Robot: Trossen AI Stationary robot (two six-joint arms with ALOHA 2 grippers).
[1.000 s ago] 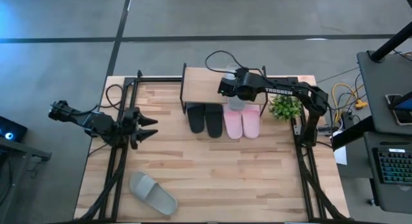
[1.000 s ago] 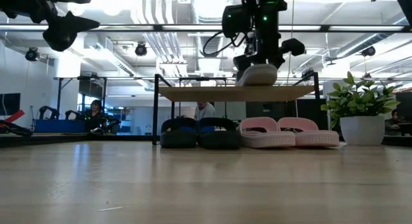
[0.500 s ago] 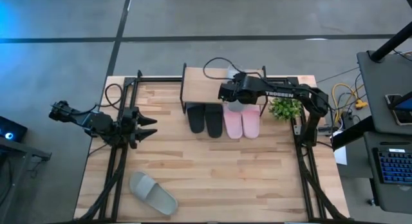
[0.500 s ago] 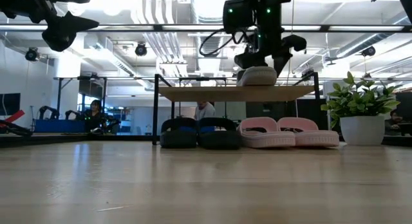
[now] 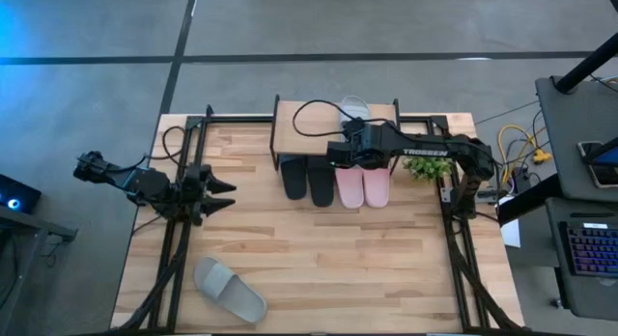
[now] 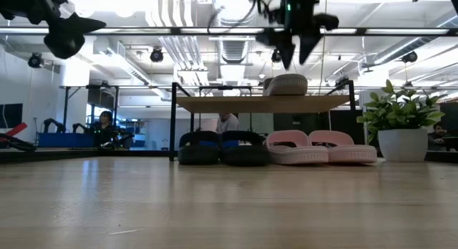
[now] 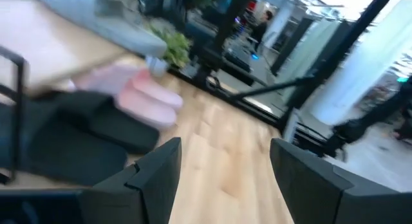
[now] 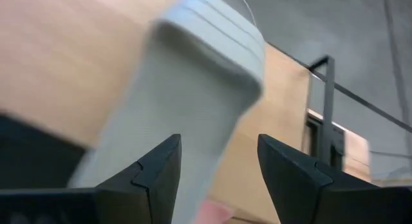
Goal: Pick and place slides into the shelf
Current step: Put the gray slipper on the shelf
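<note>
The shelf [image 5: 299,133] stands at the table's far middle. One grey-green slide [image 5: 353,108] lies flat on its plank top [image 6: 229,104], sole down [image 6: 285,84]. My right gripper [image 6: 297,54] hangs open above that slide, clear of it; the right wrist view looks past its fingers [image 8: 219,166] at the slide [image 8: 187,89]. A black pair [image 5: 307,179] and a pink pair [image 5: 364,184] sit on the table under the shelf. Another grey-green slide [image 5: 229,290] lies near the front left. My left gripper [image 5: 224,193] waits open at the left.
A small potted plant [image 5: 428,162] stands just right of the shelf, close to the right arm. Black arm frames run along the table's left and right sides. Bare wood lies between the shelf and the front edge.
My right gripper has opened and let go of the grey-green slide, which stays lying on the shelf's top. The gripper has then risen clear of it and drawn back a little toward the table's near edge.
</note>
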